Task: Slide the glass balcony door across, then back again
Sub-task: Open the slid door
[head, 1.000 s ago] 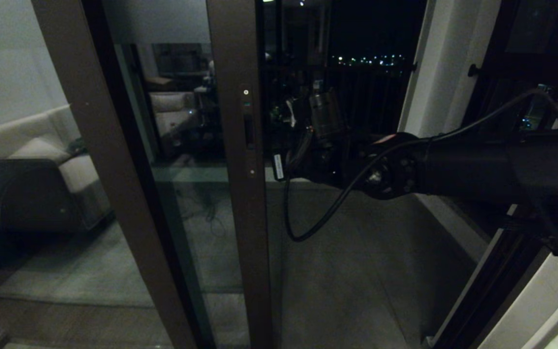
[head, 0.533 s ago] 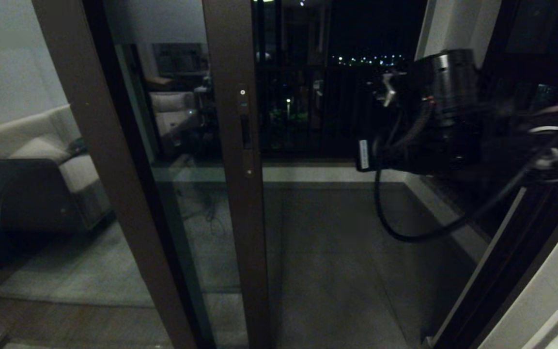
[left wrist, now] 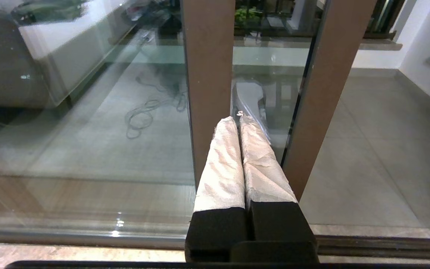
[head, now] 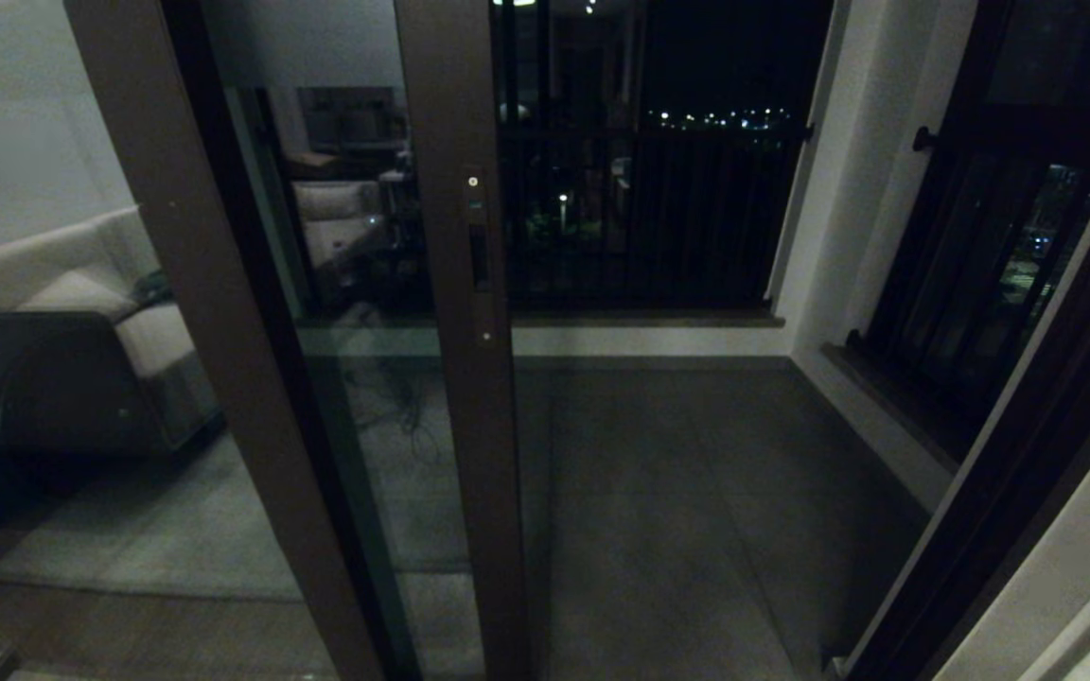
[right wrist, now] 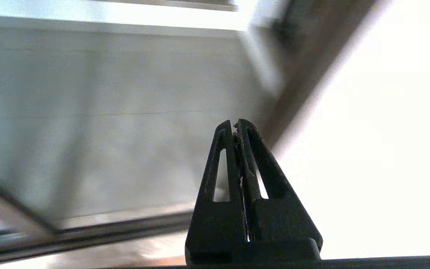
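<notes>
One glass balcony door [head: 384, 378] stands upright left of centre, long axis vertical, its smooth brown stile carrying a narrow recessed black handle [head: 480, 257]. Left gripper [left wrist: 238, 118], two cloth-wrapped fingers [left wrist: 222, 160] clenched together, empty, points at the door. Right gripper [right wrist: 236, 125], black slotted fingers pressed shut, empty, aims floorward.

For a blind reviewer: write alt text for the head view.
A brown-framed glass door stands slid left, its black handle untouched, leaving the dark balcony floor and railing open. No arm shows.
</notes>
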{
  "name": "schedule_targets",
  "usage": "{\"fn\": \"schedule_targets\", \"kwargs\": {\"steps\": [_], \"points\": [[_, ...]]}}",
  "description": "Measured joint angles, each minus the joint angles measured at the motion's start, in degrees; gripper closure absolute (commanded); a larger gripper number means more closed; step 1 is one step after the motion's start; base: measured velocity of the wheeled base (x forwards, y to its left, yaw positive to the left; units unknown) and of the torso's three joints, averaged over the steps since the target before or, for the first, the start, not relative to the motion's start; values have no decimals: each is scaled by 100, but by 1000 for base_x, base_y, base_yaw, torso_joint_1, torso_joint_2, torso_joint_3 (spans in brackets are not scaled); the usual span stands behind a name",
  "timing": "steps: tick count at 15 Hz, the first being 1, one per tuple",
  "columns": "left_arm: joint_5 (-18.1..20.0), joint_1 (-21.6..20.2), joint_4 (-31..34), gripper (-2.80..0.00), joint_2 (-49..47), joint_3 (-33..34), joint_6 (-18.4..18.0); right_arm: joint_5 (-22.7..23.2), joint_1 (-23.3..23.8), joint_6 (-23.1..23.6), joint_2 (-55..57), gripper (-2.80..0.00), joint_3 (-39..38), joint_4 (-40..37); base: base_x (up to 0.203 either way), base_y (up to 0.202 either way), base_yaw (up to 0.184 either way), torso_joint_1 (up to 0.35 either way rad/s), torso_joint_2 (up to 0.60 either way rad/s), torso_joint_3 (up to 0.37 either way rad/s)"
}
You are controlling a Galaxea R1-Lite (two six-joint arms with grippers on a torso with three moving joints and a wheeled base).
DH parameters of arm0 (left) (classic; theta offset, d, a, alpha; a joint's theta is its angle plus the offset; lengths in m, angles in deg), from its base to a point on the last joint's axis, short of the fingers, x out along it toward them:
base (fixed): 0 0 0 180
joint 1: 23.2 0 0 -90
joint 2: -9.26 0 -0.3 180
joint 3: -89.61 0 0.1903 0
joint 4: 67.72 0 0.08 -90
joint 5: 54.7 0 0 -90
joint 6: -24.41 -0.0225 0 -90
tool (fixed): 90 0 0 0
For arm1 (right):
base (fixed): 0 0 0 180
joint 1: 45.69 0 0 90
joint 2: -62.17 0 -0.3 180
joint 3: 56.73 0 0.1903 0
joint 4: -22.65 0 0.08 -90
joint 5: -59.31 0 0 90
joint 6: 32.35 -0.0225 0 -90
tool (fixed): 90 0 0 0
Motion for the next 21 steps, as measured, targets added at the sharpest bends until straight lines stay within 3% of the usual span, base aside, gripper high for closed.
{"fn": "schedule_targets", "kwargs": {"steps": [3, 6, 10, 14, 17, 19, 21], "points": [[-2, 0, 0, 0, 0, 0, -2, -70, 456, 313, -1623, 0, -558, -694, 0, 0, 0, 0, 0, 0], [0, 0, 0, 0, 0, 0, 0, -16, 716, 669, -3235, 0, -1285, -838, 0, 0, 0, 0, 0, 0], [0, 0, 0, 0, 0, 0, -2, 1175, 1095, 754, -5040, 0, -2358, -886, 0, 0, 0, 0, 0, 0], [0, 0, 0, 0, 0, 0, 0, 2082, 1221, 325, -5642, 0, -3921, -847, 0, 0, 0, 0, 0, 0], [0, 0, 0, 0, 0, 0, -1, 2403, 1241, 96, -5742, 0, -5110, 105, 0, 0, 0, 0, 0, 0], [0, 0, 0, 0, 0, 0, -18, 2678, 1241, -42, -5753, 0, -5543, 924, 0, 0, 0, 0, 0, 0], [1, 0, 0, 0, 0, 0, -21, 2649, 1239, -66, -5759, 0, -5833, 1647, 0, 0, 0, 0, 0, 0]]}}
